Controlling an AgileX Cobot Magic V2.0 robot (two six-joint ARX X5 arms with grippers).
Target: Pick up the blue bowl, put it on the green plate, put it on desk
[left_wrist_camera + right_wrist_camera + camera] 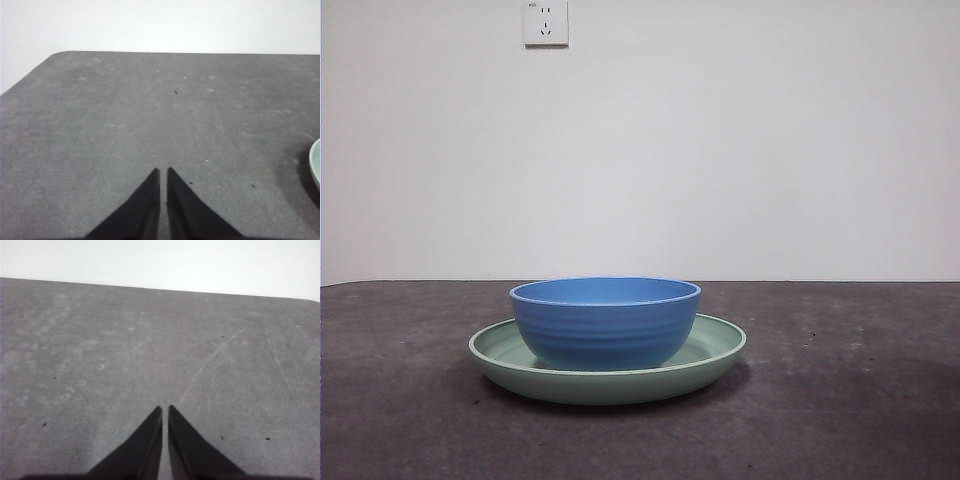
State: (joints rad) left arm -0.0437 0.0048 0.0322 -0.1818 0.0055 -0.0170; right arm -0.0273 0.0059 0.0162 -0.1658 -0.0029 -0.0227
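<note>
- Soft, even indoor light; the white wall [720, 150] looks bright, near washed out in both wrist views.
- A faint dark shadow lies on the desk [860, 400] under the green plate [715, 355], heavier at its right.
- The blue bowl [605, 325] shows a mild sheen, no harsh glare.
- All pictures are slightly soft and grainy.

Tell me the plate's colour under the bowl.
Pale mint green, glossy; the plate shows best in the front view, beneath the blue bowl.
</note>
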